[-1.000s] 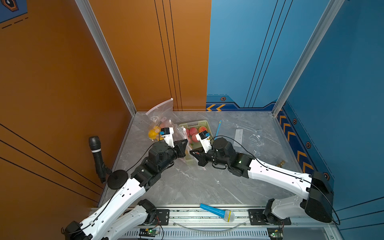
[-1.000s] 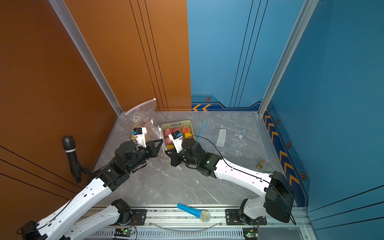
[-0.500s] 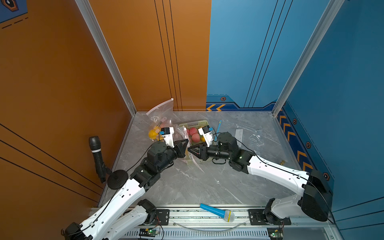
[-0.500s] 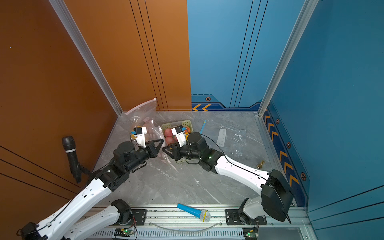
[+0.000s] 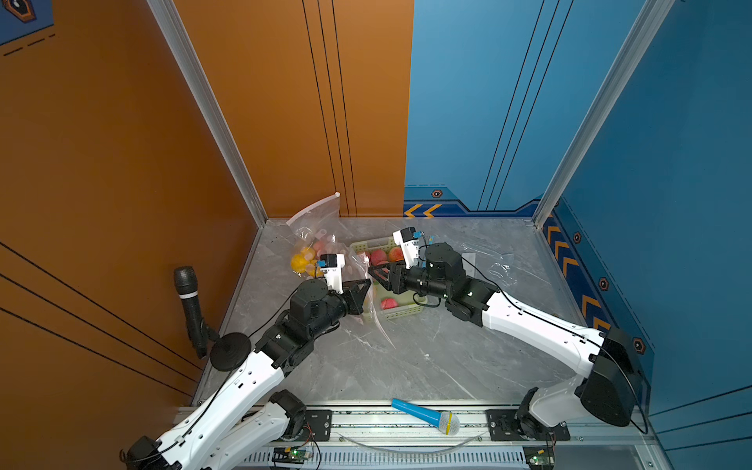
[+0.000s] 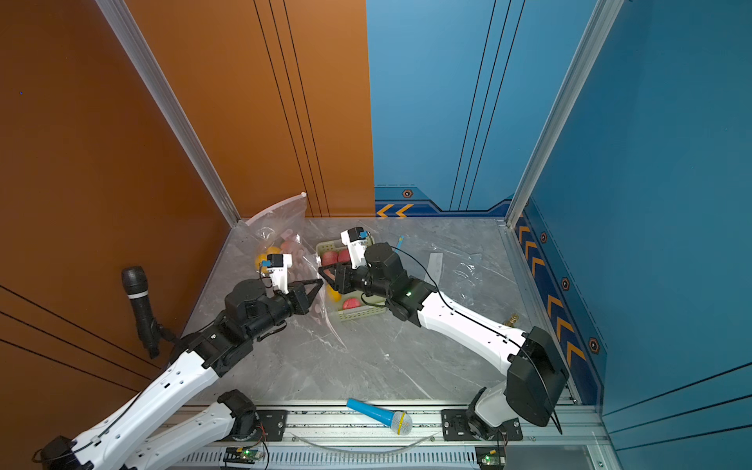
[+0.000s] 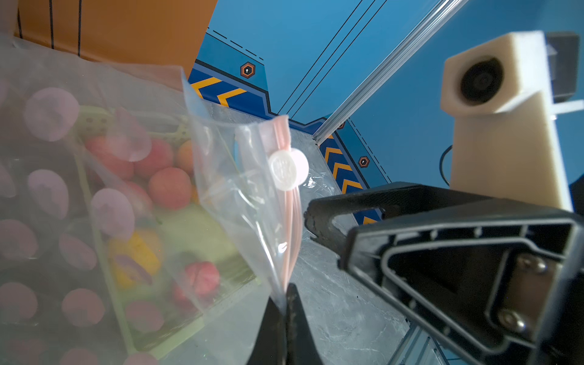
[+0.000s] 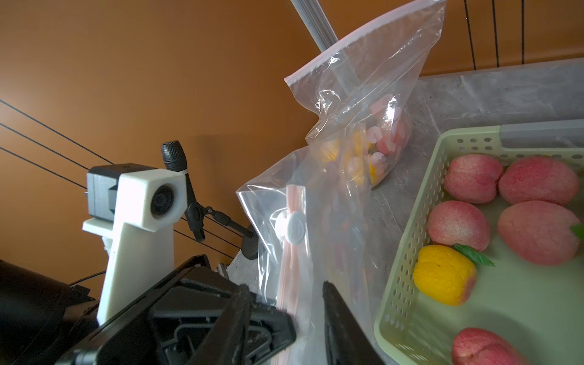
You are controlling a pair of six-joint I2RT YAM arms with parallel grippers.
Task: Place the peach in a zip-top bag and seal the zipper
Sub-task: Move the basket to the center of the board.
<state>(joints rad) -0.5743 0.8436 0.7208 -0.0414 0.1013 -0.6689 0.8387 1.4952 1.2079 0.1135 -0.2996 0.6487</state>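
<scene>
So, left gripper (image 7: 286, 295) clamped on pink zipper edge (image 7: 292, 221) of clear plastic zip-top bag (image 7: 234, 189); right gripper (image 8: 284, 286) part-open, straddling zipper; pale-green plastic basket (image 8: 407, 281) just right.

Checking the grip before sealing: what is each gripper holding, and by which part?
The left gripper pinches the zip-top bag by its pink zipper strip, some way from the white slider. The right gripper is open astride that strip, holding nothing.
</scene>
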